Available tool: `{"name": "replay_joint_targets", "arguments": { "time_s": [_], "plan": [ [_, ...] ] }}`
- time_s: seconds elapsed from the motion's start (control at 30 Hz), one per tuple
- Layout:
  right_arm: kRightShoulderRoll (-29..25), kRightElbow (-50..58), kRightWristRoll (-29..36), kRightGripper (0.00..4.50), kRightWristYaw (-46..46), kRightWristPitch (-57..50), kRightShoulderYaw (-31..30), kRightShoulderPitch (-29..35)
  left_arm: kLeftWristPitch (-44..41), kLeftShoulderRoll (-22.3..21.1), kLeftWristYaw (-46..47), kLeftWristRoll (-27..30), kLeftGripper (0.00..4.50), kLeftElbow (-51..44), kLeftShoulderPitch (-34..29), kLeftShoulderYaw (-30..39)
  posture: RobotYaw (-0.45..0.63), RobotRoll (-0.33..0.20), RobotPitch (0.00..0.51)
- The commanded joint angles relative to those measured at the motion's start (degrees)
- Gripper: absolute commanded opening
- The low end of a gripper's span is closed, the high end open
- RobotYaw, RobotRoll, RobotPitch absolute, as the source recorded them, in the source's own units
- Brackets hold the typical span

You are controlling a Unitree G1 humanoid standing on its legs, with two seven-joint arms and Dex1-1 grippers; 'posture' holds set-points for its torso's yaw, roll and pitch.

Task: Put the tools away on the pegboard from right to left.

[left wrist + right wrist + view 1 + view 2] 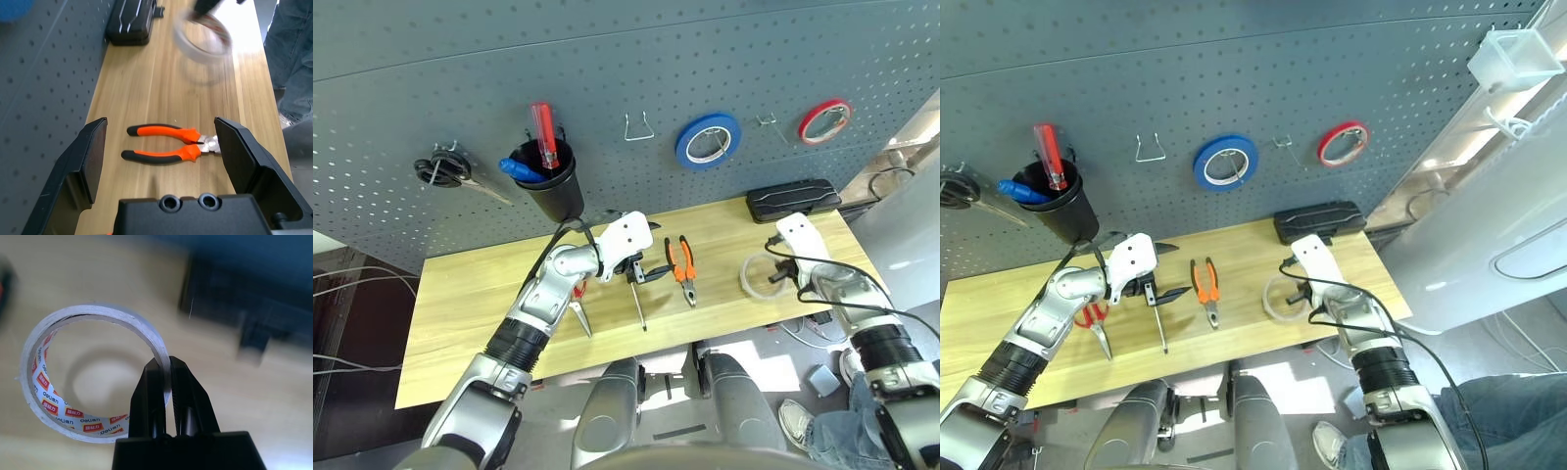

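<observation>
On the wooden table (470, 304) lie the orange-handled pliers (682, 268), the slim screwdriver (636, 299) and the red-handled scissors (1097, 333). My left gripper (159, 127) hovers open just left of the pliers, above the screwdriver, with nothing between its fingers. At the table's right end my right gripper (169, 379) is shut on the wall of the whitish tape roll (44, 396). The roll is lifted slightly off the wood, and its shadow lies below it. The grey-blue pegboard (607, 69) rises behind the table.
The pegboard carries a blue tape roll (708, 140), a red tape roll (824, 120), two bare hooks (638, 127), black-handled scissors (445, 171) and a black cup (548, 186) holding a red-handled tool. A black case (793, 199) lies at the back right. A person's leg (832, 431) shows at the table's right.
</observation>
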State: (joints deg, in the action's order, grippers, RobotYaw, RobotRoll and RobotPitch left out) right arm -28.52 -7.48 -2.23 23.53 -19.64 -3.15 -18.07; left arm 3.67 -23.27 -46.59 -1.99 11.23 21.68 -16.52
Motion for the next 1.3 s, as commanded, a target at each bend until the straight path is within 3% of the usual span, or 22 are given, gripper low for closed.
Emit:
{"name": "replay_joint_targets", "arguments": {
  "time_s": [0.03,0.33,0.77,1.3],
  "plan": [
    [-1.48,4.76,-1.14,0.04,-1.86,13.96,2.56,2.46,2.78,0.0,-0.56,1.48,4.5,0.03,-1.59,0.88,-0.02,0.0,0.205],
    [-1.31,7.19,-3.29,0.04,-9.56,30.95,8.5,6.67,9.13,3.43,0.02,6.07,4.5,-0.78,0.41,3.25,-0.03,0.0,0.193],
    [-0.84,7.1,-2.21,0.04,-12.88,33.05,12.51,5.6,9.65,4.68,-0.77,8.33,4.5,-1.06,1.06,3.33,-0.03,0.0,0.194],
    [2.54,-6.51,-2.76,0.04,-11.79,25.68,8.67,-8.25,10.06,4.69,0.38,7.72,4.5,-0.26,1.81,3.25,-0.01,0.0,0.192]
  ]
}}
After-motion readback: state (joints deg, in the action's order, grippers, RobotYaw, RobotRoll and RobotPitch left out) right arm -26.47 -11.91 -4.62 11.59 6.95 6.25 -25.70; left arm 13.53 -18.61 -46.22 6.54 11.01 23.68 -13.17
